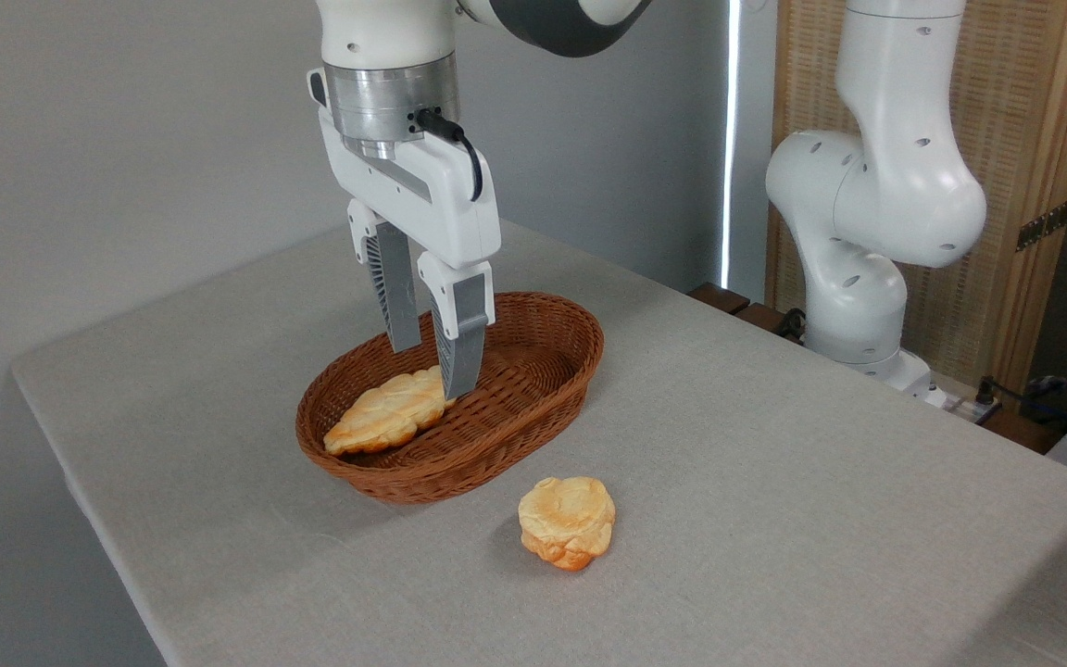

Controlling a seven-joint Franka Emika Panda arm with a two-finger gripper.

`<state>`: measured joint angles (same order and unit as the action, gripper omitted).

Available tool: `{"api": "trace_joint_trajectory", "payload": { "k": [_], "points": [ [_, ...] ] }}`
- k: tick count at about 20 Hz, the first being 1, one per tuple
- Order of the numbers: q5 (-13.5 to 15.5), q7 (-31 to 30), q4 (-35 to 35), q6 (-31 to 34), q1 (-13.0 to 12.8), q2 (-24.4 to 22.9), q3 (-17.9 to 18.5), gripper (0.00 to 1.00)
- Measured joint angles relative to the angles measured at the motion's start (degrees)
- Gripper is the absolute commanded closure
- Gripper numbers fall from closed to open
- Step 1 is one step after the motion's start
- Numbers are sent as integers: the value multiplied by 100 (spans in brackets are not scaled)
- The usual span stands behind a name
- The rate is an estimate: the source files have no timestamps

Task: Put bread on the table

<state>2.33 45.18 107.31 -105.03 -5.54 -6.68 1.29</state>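
Note:
The bread, a long golden-orange croissant-like piece with pale ridges, lies in the left half of a brown oval wicker basket on the light grey table. My gripper hangs over the basket, pointing down, open, with nothing between its fingers. Its fingertips hover above the bread; the nearer finger hides its right end from view, and I cannot tell whether it touches.
A small round lumpy bun sits on the table in front of the basket. The arm's white base stands at the table's far right edge. A wicker screen and cables are behind it.

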Motion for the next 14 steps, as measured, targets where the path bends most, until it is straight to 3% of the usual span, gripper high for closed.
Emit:
{"api": "trace_joint_trajectory", "payload": {
  "k": [14],
  "points": [
    [0,0,1,6,-15,15,-58,0]
  ]
}}
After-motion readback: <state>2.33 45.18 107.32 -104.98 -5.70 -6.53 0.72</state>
